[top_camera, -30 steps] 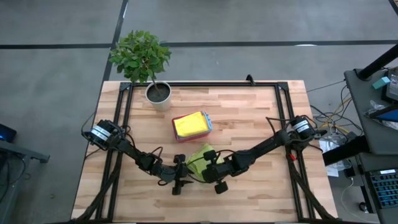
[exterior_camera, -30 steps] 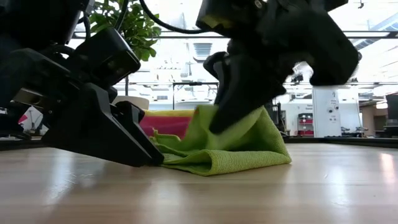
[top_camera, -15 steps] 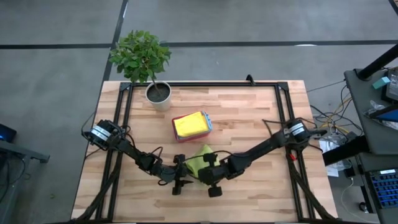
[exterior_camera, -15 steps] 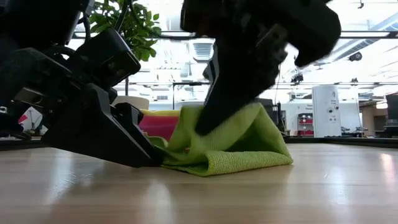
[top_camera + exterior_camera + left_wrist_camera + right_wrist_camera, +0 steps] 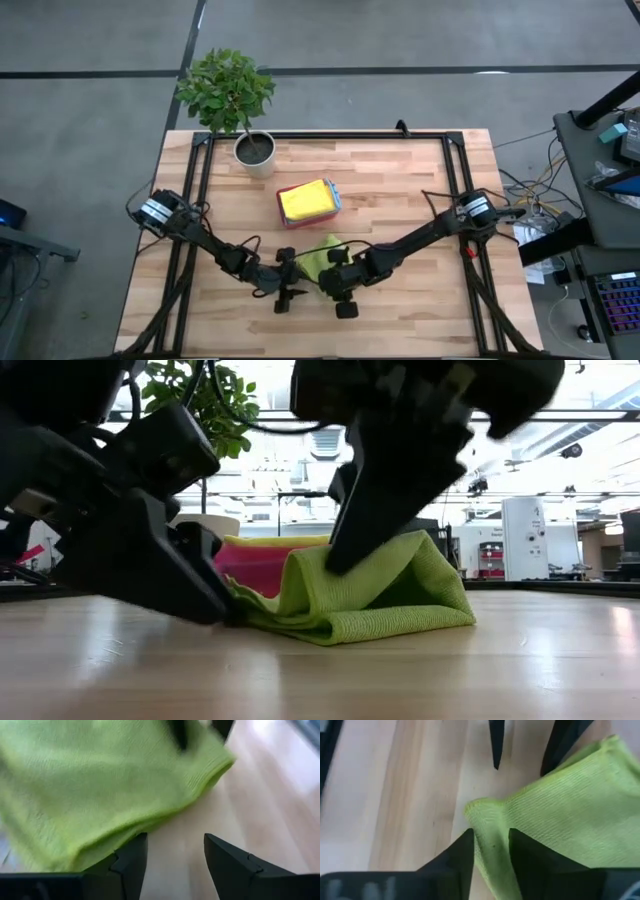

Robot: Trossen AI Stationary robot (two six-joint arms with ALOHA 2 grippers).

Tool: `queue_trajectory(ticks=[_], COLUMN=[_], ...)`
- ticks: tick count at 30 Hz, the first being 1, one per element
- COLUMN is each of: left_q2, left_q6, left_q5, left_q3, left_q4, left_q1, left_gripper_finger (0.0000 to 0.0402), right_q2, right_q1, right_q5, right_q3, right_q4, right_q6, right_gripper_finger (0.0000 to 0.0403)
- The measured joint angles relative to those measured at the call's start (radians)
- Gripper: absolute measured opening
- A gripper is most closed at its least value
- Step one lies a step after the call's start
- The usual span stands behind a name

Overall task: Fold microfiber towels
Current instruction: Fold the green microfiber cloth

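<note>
Both my arms reach low toward the table's (image 5: 420, 200) front-middle, meeting at the lime green towel (image 5: 318, 258). My right gripper (image 5: 490, 852) has its fingers parted around a towel fold. My left gripper (image 5: 172, 857) is spread, one finger at the towel's edge. The high and low views show a yellow towel (image 5: 305, 200) on the pink tray (image 5: 334, 192) mid-table.

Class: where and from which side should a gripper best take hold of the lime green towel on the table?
Probably the lime green towel by its free hemmed corner, approached low along the wooden table from the front edge: that corner sticks out from the folded bulk, thin enough to pinch.
</note>
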Motion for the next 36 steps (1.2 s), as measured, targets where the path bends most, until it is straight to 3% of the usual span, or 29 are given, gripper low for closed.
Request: queue_trajectory(ticks=[7, 12, 17, 20, 22, 31, 36], left_q2=[-0.107, -0.209, -0.252, -0.234, -0.211, -0.088, -0.049], left_q6=[-0.072, -0.075, -0.016, 0.033, 0.049, 0.019, -0.029], left_q5=[0.019, 0.042, -0.044, -0.182, -0.219, -0.227, -0.227], left_q3=[0.0, 0.007, 0.036, 0.038, 0.037, 0.052, 0.051], left_q4=[-0.222, -0.345, -0.325, -0.306, -0.277, -0.236, -0.256], left_q1=[0.0, -0.003, -0.005, 0.006, 0.016, 0.054, 0.066], left_gripper_finger=[0.0179, 0.0179, 0.0179, 0.0179, 0.0179, 0.0179, 0.0179], right_q2=[-0.078, -0.156, -0.224, -0.241, -0.241, -0.225, -0.225], right_q1=[0.0, 0.0, 0.013, 0.013, 0.01, 0.004, 0.002], right_q5=[0.006, 0.011, 0.204, 0.253, 0.254, 0.254, 0.261], right_q3=[0.0, 0.0, -0.029, -0.069, -0.101, -0.296, -0.355], right_q4=[-0.051, -0.206, -0.333, -0.288, -0.239, -0.001, 0.005], right_q6=[-0.031, -0.062, -0.073, -0.088, -0.088, -0.073, -0.026], right_gripper_finger=[0.0152, 0.016, 0.0147, 0.0138, 0.0137, 0.0134, 0.0065])
